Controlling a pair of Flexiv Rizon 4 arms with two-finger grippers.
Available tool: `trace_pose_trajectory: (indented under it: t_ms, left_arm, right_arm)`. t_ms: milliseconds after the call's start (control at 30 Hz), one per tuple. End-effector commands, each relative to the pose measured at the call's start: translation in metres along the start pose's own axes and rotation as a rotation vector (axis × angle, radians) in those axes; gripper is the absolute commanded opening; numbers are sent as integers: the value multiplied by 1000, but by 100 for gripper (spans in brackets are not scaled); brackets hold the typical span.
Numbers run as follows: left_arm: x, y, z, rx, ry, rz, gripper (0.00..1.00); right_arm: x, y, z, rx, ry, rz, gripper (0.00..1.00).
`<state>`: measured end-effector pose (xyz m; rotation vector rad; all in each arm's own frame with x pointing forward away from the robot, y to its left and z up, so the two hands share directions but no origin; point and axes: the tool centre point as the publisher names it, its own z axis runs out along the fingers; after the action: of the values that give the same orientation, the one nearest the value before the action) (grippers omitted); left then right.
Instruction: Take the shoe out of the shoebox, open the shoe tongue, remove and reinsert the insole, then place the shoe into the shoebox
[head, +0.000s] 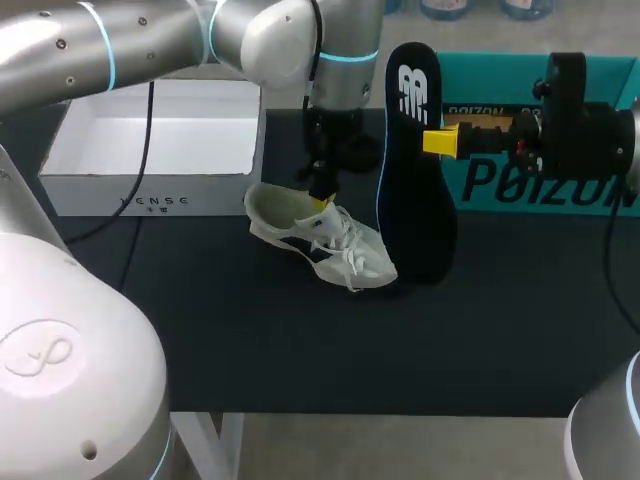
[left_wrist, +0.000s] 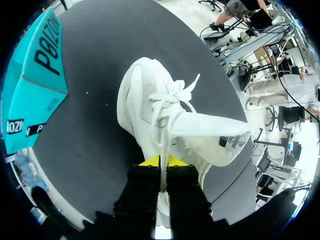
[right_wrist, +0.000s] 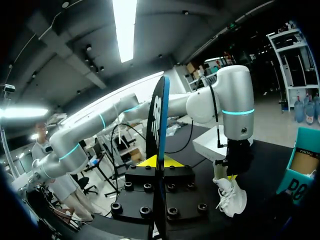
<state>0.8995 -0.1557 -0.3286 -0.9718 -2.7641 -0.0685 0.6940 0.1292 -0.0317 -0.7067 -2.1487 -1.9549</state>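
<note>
A white sneaker (head: 330, 245) lies on the black table, toe toward the front right. My left gripper (head: 322, 203) comes straight down onto its opening and is shut on a thin white edge of the upper. In the left wrist view the gripper (left_wrist: 162, 162) pinches that edge, the shoe (left_wrist: 145, 100) stretches ahead of it and the tongue (left_wrist: 210, 130) is folded out to one side. My right gripper (head: 440, 141) is shut on the black insole (head: 412, 200), holding it upright beside the shoe's toe. The insole (right_wrist: 159, 115) stands edge-on between the right gripper's (right_wrist: 160, 161) fingers.
An open white shoebox (head: 150, 185) stands at the back left behind the shoe. A teal box (head: 560, 185) stands at the back right, behind the right gripper. The black table surface (head: 300, 350) stretches in front of the shoe.
</note>
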Motion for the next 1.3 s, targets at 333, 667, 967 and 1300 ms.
trace_pose_trajectory:
  t_ms: [333, 667, 967, 1300]
  left_arm:
    - [11, -8, -34, -117, 37, 756, 0]
    - [-3, -18, -31, -178, 66, 966, 0]
    - [-15, -29, -25, -183, 90, 982, 0]
    - [-21, -30, -15, -181, 129, 861, 0]
  right_arm:
    - [-1, 0, 2, 2, -1, 1, 0]
    - [-1, 0, 2, 2, -1, 1, 0]
    - [-1, 0, 2, 2, -1, 1, 0]
    - [-1, 0, 2, 2, -1, 1, 0]
